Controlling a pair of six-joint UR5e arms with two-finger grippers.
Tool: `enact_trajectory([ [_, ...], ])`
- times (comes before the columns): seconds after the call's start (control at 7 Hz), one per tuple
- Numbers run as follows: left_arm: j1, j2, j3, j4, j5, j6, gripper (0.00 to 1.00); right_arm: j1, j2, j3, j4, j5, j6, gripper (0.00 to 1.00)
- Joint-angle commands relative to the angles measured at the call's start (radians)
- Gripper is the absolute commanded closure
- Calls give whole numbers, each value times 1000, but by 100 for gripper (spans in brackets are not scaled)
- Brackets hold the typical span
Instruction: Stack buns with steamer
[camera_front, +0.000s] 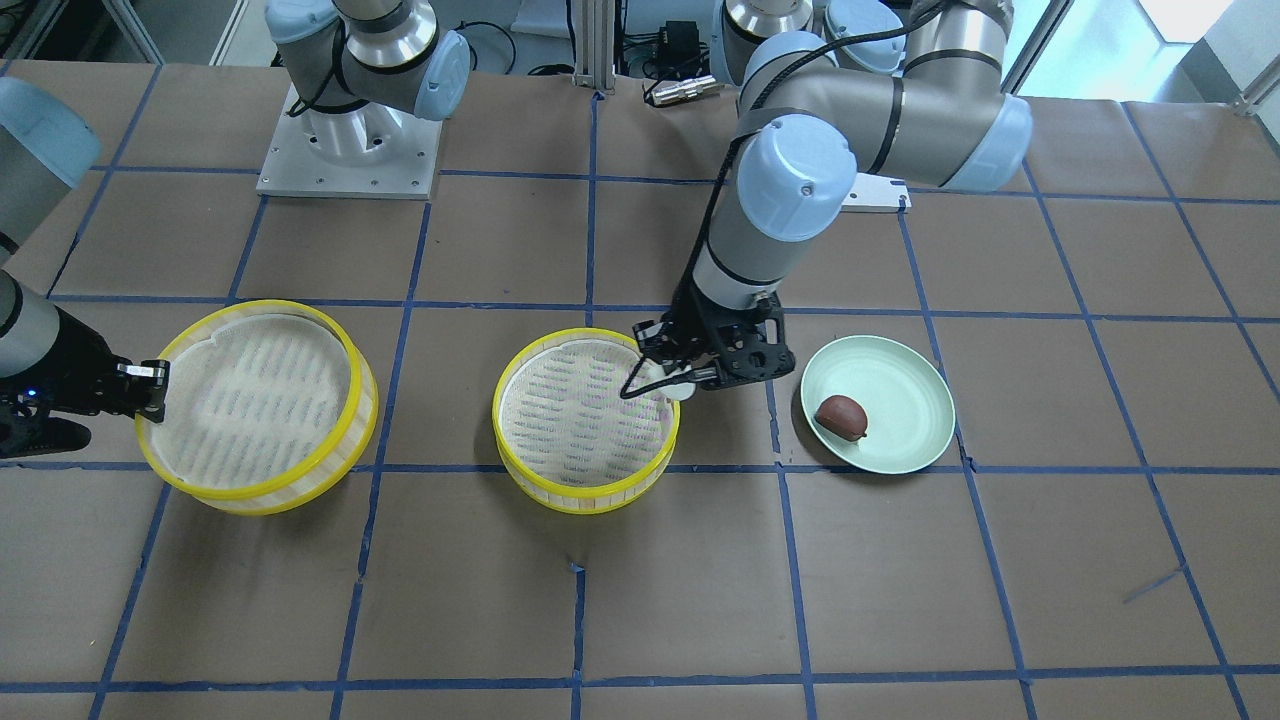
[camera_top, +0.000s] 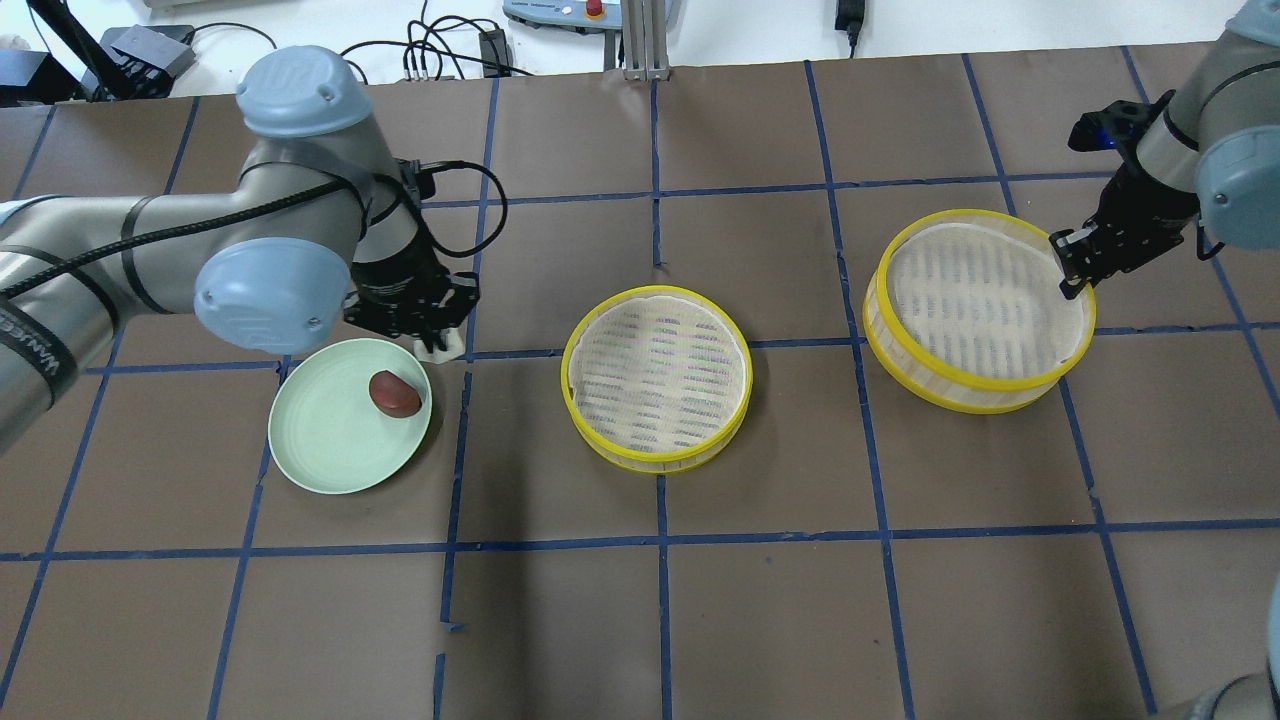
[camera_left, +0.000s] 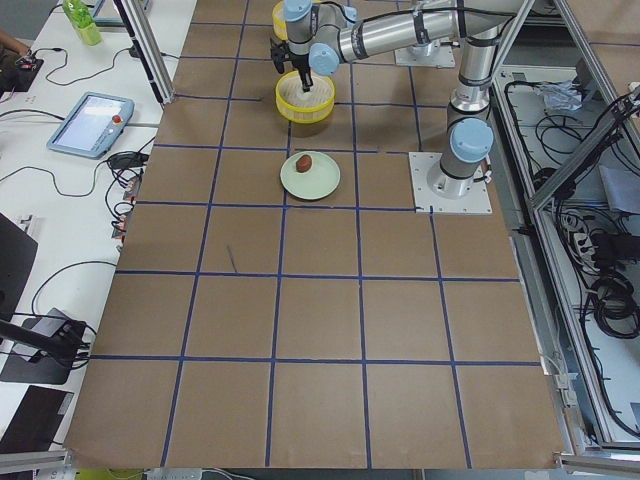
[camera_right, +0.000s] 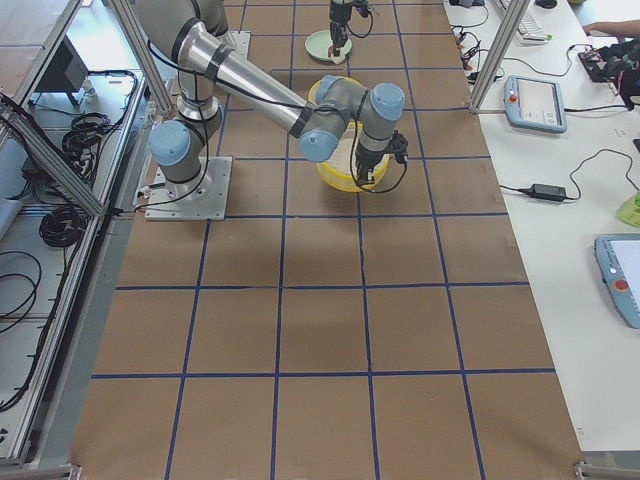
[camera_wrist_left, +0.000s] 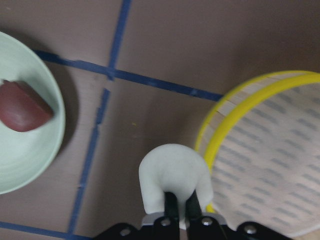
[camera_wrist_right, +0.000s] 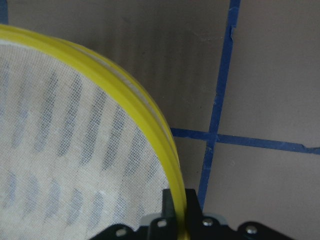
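Starting w/ the front view: the left end effector is clamped on the white bun, right at the plate-side edge of the centre steamer, prob. so it can be dropped inside. The brown bun lies on the green plate, not yet picked. The right end effector is closed on the rim of the second steamer, which looks tipped, clamped side higher. That's likely prep for setting it on top as the next tier.

Overhead: the white bun shows just off the plate's rim, apart from the centre steamer. That mismatch vs. the front view suggests it hangs above the worktop, between plate & steamer.

Side views: too small to judge either grip. Plate w/ brown bun sits beside the centre steamer.

Left wrist cam: fingers pinch the white bun's near end. It's just beside the yellow rim, not yet over the mesh, so I'd say a bit more travel is needed before release.

Right wrist cam: jaws are shut on the yellow rim, one inside the wall, one outside. That's a firm hold for lifting a wide, light ring.
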Motion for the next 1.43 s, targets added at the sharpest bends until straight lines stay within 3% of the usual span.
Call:
enact_trajectory([
  [0.0,-70,-106,0,156,-73,-86,1,36,-1,6,0,6,61,95],
  [0.43,-59,-89,8,159,-10,5,0,210,-29,1,-3,15,328,95],
  [0.57,1,-72,23,145,83,136,0,293,-29,0,-11,12,431,95],
  [0.71,111,-39,3,107,128,390,0,362,-30,-14,-17,6,524,95],
  [1.0,306,18,-69,55,169,725,0,486,-26,-31,-23,14,652,94],
  [1.14,363,18,-118,62,232,800,0,557,-16,-31,-25,14,758,94],
  [1.29,388,2,-147,67,234,805,4,602,-3,-25,-25,14,794,94],
])
